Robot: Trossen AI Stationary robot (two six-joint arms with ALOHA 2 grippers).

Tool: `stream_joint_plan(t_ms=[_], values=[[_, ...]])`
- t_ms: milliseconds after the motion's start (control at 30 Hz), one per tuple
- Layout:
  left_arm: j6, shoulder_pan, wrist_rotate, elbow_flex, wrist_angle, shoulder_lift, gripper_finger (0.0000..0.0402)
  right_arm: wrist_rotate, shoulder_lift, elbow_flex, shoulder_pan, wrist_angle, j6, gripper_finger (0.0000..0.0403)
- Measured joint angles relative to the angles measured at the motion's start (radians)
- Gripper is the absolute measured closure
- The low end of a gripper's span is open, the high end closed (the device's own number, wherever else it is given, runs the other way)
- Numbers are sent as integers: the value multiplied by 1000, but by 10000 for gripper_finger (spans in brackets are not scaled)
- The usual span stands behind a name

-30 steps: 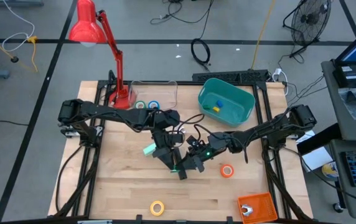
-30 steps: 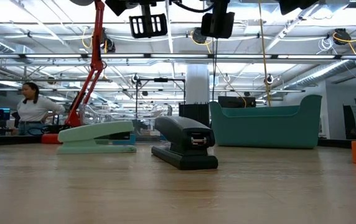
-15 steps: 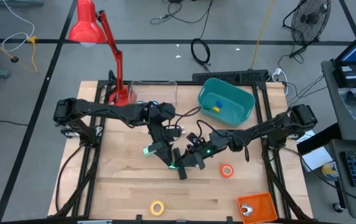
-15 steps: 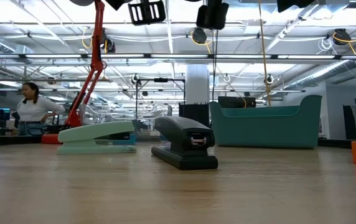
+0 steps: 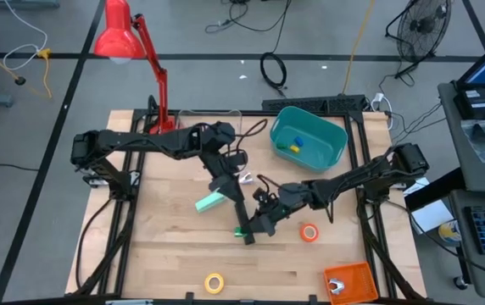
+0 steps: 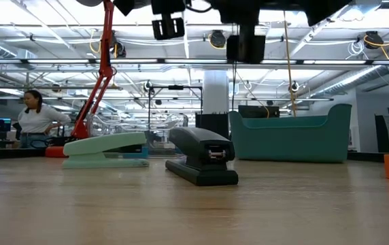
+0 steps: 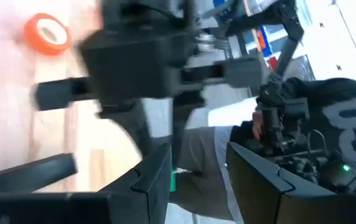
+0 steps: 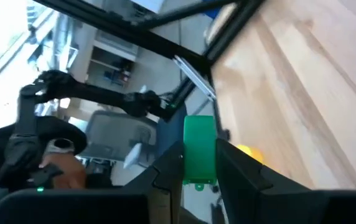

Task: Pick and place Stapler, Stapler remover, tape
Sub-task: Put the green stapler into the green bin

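black stapler (image 6: 201, 160) lies flat on the wooden table (image 5: 166, 254) about mid-table, nothing gripping it. left gripper (image 7: 196, 180) is up above the stapler, off the table, fingers (image 7: 144, 186) apart with nothing between them. right gripper (image 8: 198, 163) is also above the stapler, just beside the left one on the teal bin's side, jaws clamped on a small green piece (image 8: 198, 146); can't tell what the piece is. mint stapler (image 6: 105, 150) sits flat just beside the black stapler, on the lamp side, not touching it. orange tape (image 5: 309, 232) lies flat near the stapler, on the right arm's side. yellow tape (image 5: 214, 283) lies well apart from the stapler, by the table's front edge. teal bin (image 5: 308, 140) stands behind the stapler toward the back of the table, small yellow and blue bits inside. red lamp (image 5: 128, 42) is at the back-left corner, far from the stapler. orange tray (image 5: 348, 281) sits at the front-right corner. a person (image 6: 38, 121) stands in the room far behind the stapler.
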Motion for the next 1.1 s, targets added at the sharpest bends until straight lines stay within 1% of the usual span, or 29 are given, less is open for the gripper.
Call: stream_joint_plan(t_ms=[100,233,433,633,767,867,967,1100], values=[[4,7,2,0,-16,0,245,0,-9,4,-16,-7,-17,328],[28,2,-2,0,-44,0,245,-1,-29,1,-57,-125,-53,328],[79,-41,-52,-1,-107,0,245,-2,-118,3,-176,-407,-144,328],[127,-66,-140,-1,-170,2,245,9,-248,3,-345,-683,-263,328],[132,-66,-192,-2,-182,2,245,96,-330,3,-477,-870,-359,328],[123,-56,-228,-2,-181,2,245,218,-380,3,-565,-1007,-419,328],[88,-48,-265,-2,-176,2,245,319,-410,3,-633,-1113,-486,328],[60,-48,-314,-2,-150,2,245,365,-410,3,-701,-1180,-569,328]])
